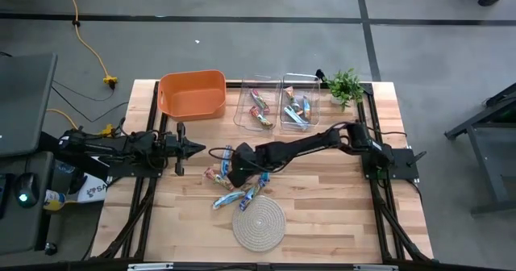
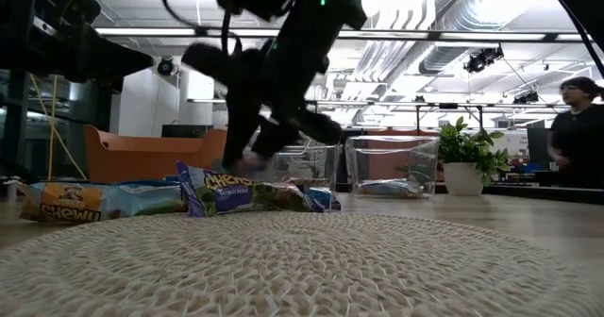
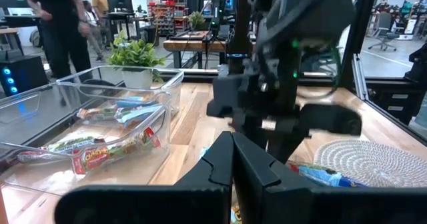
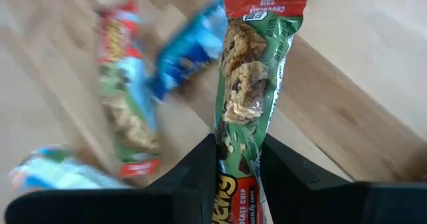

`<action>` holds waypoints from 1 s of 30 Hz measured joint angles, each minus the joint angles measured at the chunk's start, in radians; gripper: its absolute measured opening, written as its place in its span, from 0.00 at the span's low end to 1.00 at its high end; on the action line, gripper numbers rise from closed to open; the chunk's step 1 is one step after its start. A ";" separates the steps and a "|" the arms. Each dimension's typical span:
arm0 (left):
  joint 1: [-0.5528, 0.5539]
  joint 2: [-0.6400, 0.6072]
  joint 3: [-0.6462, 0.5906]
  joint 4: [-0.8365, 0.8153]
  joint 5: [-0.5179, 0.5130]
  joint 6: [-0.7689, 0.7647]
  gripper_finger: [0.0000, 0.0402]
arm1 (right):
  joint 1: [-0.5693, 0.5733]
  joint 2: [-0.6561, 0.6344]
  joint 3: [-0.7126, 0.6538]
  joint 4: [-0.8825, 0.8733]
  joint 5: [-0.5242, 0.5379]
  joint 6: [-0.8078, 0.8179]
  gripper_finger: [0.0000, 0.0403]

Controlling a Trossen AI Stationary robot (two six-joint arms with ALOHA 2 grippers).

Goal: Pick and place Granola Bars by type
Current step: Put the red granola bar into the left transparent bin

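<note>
two arms share the table, and going left to right the left gripper (image 1: 196, 150) comes first: its fingers are pressed together on nothing, parked well above the wood, with the orange bin (image 1: 192, 93) beyond it and to one side. it looks to be waiting.

just past its tip lies the loose cluster of granola bars (image 1: 234, 184), and the right gripper (image 1: 239, 173) is down among them. in the right wrist view its two dark fingers stand on either side of a green-wrapped bar (image 4: 250, 84), touching the wrapper, so it has closed on that bar; i judge this the pick step, with the grasp made and the lift begun. the bar runs lengthwise out from between the fingers, shiny green film with a red band at its far end and printed oat clusters along it; it looks light, slim and slippery. beside it, near the fingers, lie a red-and-green bar (image 4: 127, 97) and a blue one (image 4: 187, 51), both blurred.

next, as i see it, the fingers need to keep a firm pinch through a straight lift clear of the neighbours and a carry away from the coiled mat (image 1: 258, 223) toward the two clear bins (image 1: 278, 103) past the gripper's arm, which already hold sorted bars. which bin suits green i cannot tell.
</note>
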 joint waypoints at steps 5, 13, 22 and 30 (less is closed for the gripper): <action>0.000 0.000 0.000 0.000 0.000 0.000 0.00 | 0.001 -0.067 0.002 0.023 0.006 -0.033 0.22; 0.000 0.000 0.000 0.000 0.000 0.000 0.00 | 0.000 -0.198 0.002 0.065 0.090 -0.107 0.22; 0.000 0.000 0.000 0.000 0.000 0.000 0.00 | 0.000 -0.310 0.002 0.144 0.280 -0.230 0.22; 0.000 0.000 0.000 0.000 0.000 0.000 0.00 | -0.009 -0.324 0.003 0.242 0.486 -0.321 0.22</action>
